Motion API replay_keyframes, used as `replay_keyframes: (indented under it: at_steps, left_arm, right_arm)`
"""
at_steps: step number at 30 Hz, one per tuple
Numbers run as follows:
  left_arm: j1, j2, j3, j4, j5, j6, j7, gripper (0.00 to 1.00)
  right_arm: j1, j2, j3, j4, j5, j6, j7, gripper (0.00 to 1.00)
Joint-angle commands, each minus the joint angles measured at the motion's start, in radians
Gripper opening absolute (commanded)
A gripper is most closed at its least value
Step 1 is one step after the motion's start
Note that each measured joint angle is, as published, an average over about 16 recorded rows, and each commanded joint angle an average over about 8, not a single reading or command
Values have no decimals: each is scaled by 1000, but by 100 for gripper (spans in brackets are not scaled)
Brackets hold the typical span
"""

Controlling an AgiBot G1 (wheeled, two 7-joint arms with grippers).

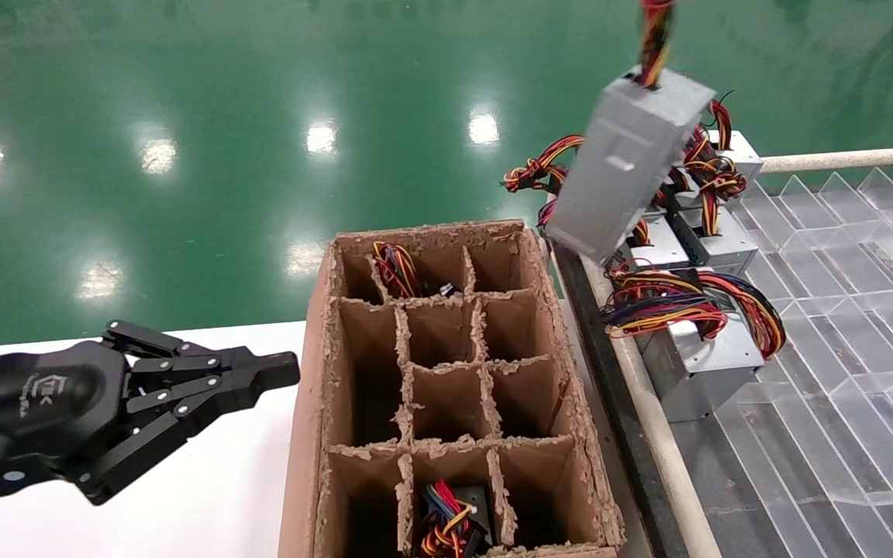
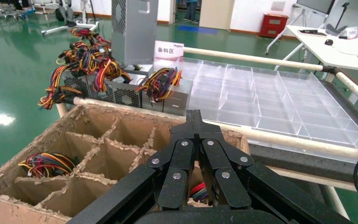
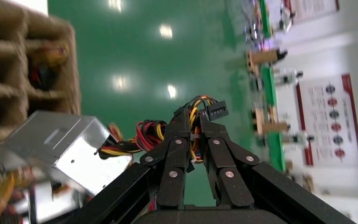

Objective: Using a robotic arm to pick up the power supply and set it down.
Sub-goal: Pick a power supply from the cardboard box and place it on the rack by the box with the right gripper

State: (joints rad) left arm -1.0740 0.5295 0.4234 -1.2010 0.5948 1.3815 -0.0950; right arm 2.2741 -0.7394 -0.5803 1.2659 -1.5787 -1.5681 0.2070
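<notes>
The power supply (image 1: 629, 167), a silver-grey metal box, hangs tilted in the air above the far right corner of the cardboard box. It dangles from its bundle of red, yellow and black wires (image 1: 654, 35), which runs up out of the head view. In the right wrist view my right gripper (image 3: 194, 116) is shut on that wire bundle (image 3: 193, 135), with the power supply (image 3: 60, 144) below it. The right gripper itself is out of the head view. My left gripper (image 1: 280, 370) rests shut and empty over the white table, left of the cardboard box.
A cardboard box (image 1: 547, 325) with divider cells stands in the middle; two cells hold wired units (image 1: 394, 267). Other power supplies (image 1: 698, 364) with wire bundles lie on the rack at right, beside a clear plastic divider tray (image 1: 842, 271). The white table (image 1: 222, 496) is at lower left.
</notes>
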Motion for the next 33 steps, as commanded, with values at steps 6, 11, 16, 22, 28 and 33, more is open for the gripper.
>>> replay_keyframes:
  at_steps: [6,11,16,22,28,33]
  left_arm:
    - [0,0,0,0,0,0,0,0]
    - [0,0,0,0,0,0,0,0]
    - [0,0,0,0,0,0,0,0]
    - [0,0,0,0,0,0,0,0]
    - [0,0,0,0,0,0,0,0]
    - [0,0,0,0,0,0,0,0]
  right_arm:
    - [84,23,-69,-39,-85,-2,-8,0]
    - [121,47,-96,-82,-132,9,-7,0]
    - [138,72,-115,-125,-185,22,-15,0]
    - [136,94,-144,-184,-263,44,-40,0]
    - [111,102,-166,-300,-305,67,-83,0]
    - [80,88,-178,-436,-312,102,-146,0]
